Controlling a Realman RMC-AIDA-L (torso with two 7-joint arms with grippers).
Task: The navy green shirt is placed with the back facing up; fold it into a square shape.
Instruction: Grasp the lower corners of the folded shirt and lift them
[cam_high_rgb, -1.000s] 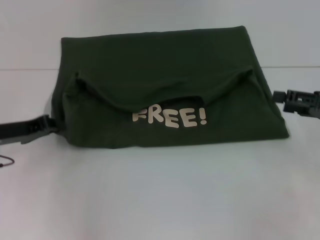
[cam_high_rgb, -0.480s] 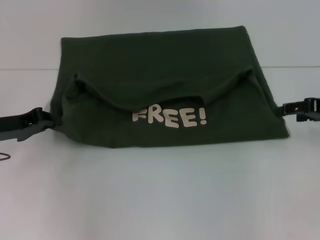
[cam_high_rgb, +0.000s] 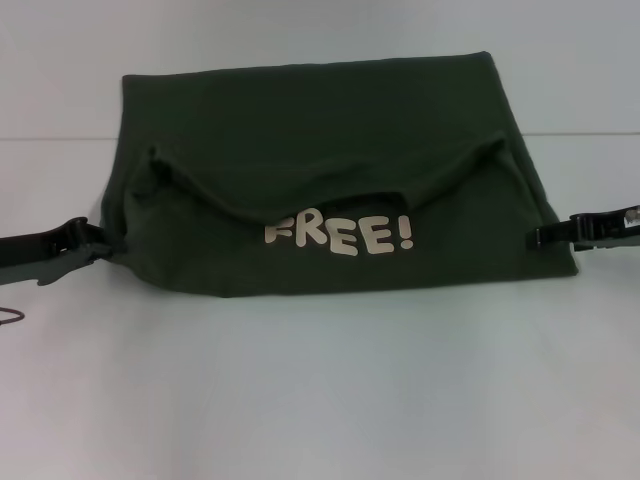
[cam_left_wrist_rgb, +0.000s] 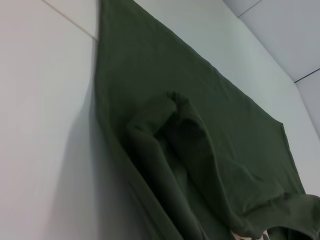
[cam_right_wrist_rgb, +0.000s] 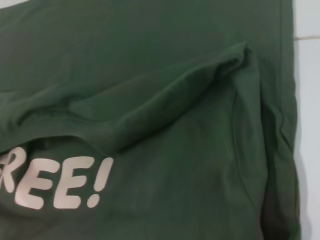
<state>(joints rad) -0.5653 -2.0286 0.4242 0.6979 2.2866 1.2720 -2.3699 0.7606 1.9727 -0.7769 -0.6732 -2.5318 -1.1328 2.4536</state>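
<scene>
Shirt lies part-folded on the surface, lettering up; left pincer and right pincer at its side edges, grip state undeterminable; next fold needs both edges gripped

The navy green shirt lay across the middle of the head view on the table, reaching from the left third of the frame to near the right edge. Its near part was folded back over itself, so the "FREE!" lettering sat just below the frame's centre, beneath a sagging fold edge that ran from left to right. Bare table filled the lower half of the frame, in front of the shirt. The left gripper lay low at the shirt's lower-left corner, at the cloth's edge. The right gripper met the shirt's lower-right side at about the same height.
</scene>
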